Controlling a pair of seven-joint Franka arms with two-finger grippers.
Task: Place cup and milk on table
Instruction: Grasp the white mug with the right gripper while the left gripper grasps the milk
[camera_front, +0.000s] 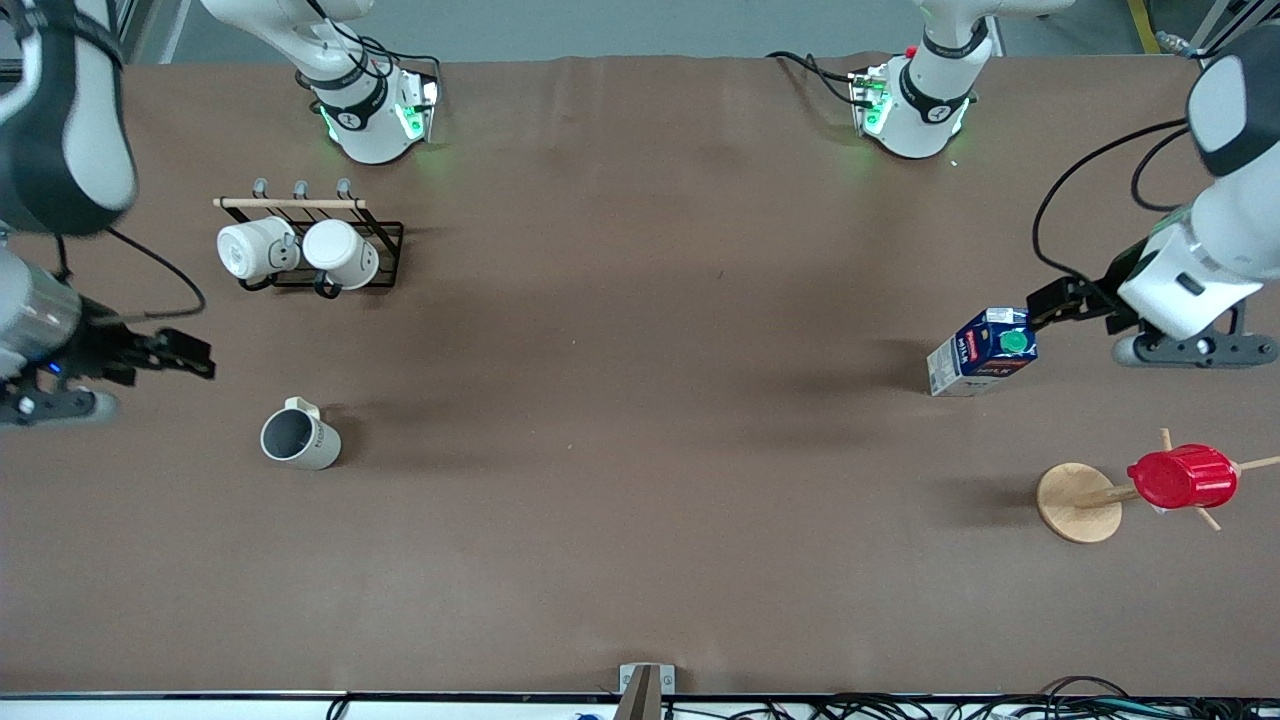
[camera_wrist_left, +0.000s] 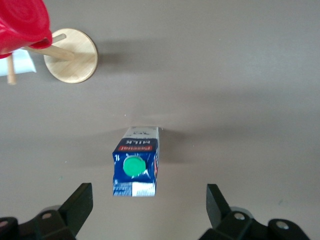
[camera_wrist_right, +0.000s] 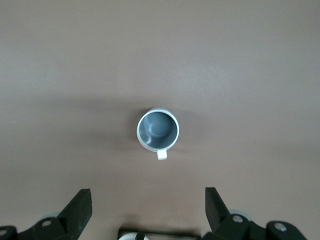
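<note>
- Left gripper (camera_front: 1050, 300) – fingers spread, empty, up in the air just beside the milk (camera_front: 982, 352), which stands upright on the table (camera_front: 640, 450).
- Right gripper (camera_front: 190, 355) – spread too, holding nothing; the cup (camera_front: 299, 436) sits upright on the table below it.
- Both items look ready to be picked up; lowering the arms seems next.

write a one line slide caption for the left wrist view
Open left gripper above the upright milk on the table, red cup on its wooden stand nearby.
</note>
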